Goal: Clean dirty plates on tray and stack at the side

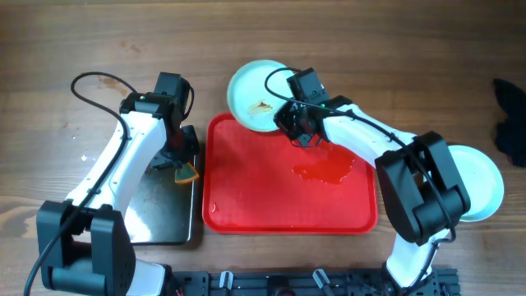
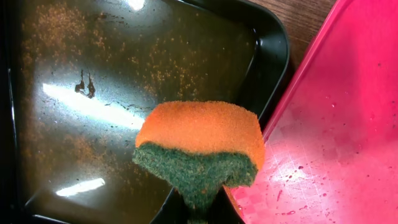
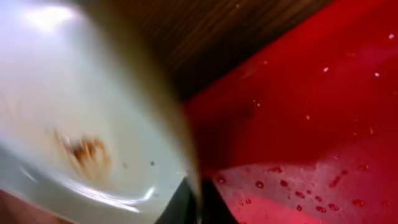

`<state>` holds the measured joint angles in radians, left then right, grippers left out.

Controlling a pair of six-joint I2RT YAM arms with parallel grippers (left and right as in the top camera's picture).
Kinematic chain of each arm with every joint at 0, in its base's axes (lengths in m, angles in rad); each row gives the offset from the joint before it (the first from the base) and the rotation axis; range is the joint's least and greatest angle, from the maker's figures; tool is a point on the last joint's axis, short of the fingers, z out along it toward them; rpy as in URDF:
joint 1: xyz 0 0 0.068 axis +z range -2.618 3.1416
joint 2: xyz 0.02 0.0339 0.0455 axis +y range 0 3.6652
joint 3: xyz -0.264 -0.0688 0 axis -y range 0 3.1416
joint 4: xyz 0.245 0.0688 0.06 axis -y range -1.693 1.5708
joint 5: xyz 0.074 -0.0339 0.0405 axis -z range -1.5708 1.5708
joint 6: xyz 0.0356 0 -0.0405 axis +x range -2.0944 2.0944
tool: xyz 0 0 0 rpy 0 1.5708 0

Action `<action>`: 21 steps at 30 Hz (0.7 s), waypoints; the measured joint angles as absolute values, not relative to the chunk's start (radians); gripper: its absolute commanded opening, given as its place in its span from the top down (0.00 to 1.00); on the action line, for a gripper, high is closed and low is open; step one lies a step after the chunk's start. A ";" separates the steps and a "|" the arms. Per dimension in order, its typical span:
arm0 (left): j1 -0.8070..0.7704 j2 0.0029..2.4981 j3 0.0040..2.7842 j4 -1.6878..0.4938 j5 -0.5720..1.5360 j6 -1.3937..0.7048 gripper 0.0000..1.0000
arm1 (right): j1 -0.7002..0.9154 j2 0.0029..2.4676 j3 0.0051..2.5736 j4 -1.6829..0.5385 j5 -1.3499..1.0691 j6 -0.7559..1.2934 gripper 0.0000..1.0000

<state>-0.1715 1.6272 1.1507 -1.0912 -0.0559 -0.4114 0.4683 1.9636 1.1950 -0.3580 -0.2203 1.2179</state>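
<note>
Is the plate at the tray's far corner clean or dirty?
Dirty: the plate carries a brown smear, seen overhead and from the right wrist.

One plate [image 1: 251, 92] overlaps tray's [image 1: 271, 210] far corner, sponge [image 1: 188, 172] left.

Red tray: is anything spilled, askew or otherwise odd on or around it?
Yes. A wet patch with droplets sits on the red tray, right of centre. The smeared plate lies askew across the tray's far left corner, mostly out over the table, with the right gripper shut on its rim. No damage shows.
</note>
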 measured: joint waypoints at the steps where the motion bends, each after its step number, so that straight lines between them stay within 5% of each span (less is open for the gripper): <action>1: -0.171 1.627 1.151 -1.091 -0.054 -0.411 0.96 | 0.468 1.964 1.195 -0.360 -0.224 1.219 0.96; 21: -0.171 1.627 1.150 -1.156 -0.029 -0.361 0.96 | 0.461 1.854 1.211 -0.793 -0.028 0.908 0.96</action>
